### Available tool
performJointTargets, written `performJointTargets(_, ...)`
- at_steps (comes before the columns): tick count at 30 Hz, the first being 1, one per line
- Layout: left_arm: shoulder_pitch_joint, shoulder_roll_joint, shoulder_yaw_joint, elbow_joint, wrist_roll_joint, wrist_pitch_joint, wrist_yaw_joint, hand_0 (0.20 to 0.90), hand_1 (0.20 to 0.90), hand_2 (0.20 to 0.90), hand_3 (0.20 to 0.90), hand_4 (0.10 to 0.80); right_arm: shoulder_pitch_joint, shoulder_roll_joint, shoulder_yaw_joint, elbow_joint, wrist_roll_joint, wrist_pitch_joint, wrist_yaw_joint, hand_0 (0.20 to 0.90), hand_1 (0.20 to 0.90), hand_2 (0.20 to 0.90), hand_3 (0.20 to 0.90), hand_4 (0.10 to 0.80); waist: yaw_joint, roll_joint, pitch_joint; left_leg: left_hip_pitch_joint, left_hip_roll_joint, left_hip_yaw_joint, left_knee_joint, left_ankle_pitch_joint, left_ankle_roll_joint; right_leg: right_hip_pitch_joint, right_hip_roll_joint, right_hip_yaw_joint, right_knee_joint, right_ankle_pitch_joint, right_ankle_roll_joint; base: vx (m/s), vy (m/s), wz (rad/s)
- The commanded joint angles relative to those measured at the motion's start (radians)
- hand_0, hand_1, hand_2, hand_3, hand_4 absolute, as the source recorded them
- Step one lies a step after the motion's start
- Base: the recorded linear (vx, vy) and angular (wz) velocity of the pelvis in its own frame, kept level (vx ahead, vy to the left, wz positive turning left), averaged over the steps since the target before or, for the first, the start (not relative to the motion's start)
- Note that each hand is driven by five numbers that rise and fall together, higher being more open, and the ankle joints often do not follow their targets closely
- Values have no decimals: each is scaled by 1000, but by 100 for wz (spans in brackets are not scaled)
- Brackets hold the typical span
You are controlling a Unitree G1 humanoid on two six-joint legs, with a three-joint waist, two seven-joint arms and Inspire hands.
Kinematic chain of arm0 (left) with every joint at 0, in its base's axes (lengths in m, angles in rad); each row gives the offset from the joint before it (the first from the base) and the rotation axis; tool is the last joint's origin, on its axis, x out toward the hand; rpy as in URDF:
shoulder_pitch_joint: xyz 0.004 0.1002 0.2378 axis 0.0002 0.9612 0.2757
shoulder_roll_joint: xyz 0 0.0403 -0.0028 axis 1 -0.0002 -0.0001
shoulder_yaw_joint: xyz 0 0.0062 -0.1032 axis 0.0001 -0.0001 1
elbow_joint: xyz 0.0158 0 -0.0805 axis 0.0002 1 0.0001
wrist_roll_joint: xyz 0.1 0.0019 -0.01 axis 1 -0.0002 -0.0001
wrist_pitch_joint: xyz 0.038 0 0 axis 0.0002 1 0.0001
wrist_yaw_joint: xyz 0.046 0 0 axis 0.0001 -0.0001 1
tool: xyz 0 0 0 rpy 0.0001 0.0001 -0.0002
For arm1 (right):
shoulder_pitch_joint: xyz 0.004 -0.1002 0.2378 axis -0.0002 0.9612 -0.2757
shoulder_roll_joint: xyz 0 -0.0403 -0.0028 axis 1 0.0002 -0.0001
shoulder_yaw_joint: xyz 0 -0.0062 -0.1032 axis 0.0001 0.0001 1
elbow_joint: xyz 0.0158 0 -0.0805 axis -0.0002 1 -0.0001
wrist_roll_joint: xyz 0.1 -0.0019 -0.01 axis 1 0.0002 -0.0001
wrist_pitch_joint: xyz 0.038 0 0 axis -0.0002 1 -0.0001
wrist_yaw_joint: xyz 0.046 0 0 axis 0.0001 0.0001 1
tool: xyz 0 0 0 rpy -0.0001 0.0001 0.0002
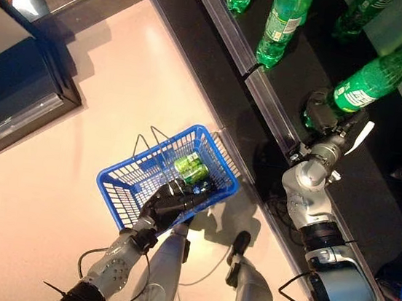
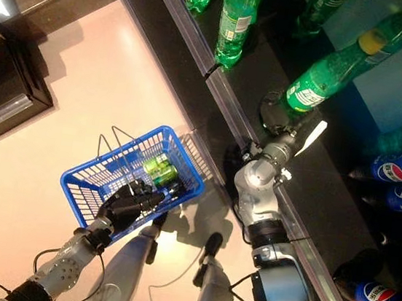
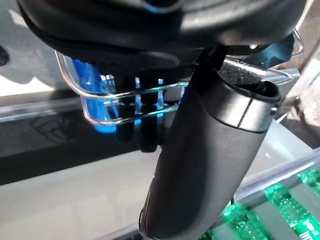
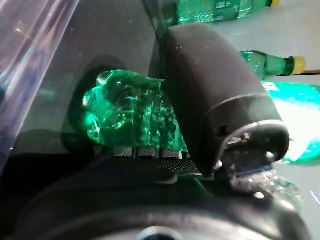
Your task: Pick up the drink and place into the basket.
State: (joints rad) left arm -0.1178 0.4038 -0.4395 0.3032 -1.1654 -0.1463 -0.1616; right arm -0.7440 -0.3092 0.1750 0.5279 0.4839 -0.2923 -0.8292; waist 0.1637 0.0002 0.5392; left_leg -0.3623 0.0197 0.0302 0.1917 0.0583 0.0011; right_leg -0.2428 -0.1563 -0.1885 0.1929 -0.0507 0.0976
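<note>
— Looking at the right robot hand (image 2: 277,114) first: what does it have?

— Its dark fingers (image 4: 145,152) and thumb are spread open round the base of a green plastic drink bottle with a yellow cap (image 2: 328,71). That bottle stands upright on the dark shelf (image 2: 270,63), cap pointing up, and the right wrist view shows the ridged green bottom close to the palm. Not yet a firm grasp.

— And the left robot hand (image 1: 169,204)?

— Clenched on the wire handles of the blue plastic mesh basket (image 1: 119,188). In the left wrist view the thin wire handles run through the fingers, with blue plastic behind them.

— Where does the basket sit?

— Above the pale floor (image 1: 26,202), just beside the shelf's clear front rail (image 1: 266,100).

— Anything in it?

— Two green drink cans lie against the far wall of the basket.

— Other things on the shelf?

— More green bottles (image 1: 283,21) stand further along it, and blue-labelled dark bottles (image 2: 396,174) lie well apart, to the right of the one at the right hand.
</note>
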Motion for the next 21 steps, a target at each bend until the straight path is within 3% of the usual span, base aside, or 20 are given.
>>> performJointTargets(1,-82,-9,37,-336,-2,-185,-142,300,300,300,200,100,-150,-126,-15,-68,-14,-93,6,300,300,300,200,100,19,13,-19,-22,34,-108,101,-56,-63,-8,-108,6,-70,193,49,0,0,0)
performJointTargets(10,-64,-2,41,-355,-6,-187,-150,300,300,300,200,100,-128,-129,-17,-110,-24,-125,19,300,300,300,200,100,16,13,-19,-6,34,-104,95,-59,-59,3,-106,7,-72,191,48,0,0,0)
performJointTargets(18,-32,-14,48,-385,5,-221,-175,300,300,300,200,100,-26,-62,26,-429,-157,-127,128,300,300,300,200,100,-4,12,-19,26,31,-92,89,-60,-55,24,-107,19,-72,186,46,-2,13,-1)
performJointTargets(21,-24,-23,51,-423,9,-228,-187,300,300,300,200,100,24,-43,55,-552,-196,-125,228,300,300,300,200,100,-14,14,-19,48,29,-82,84,-60,-55,40,-110,23,-74,183,46,-4,44,-5)
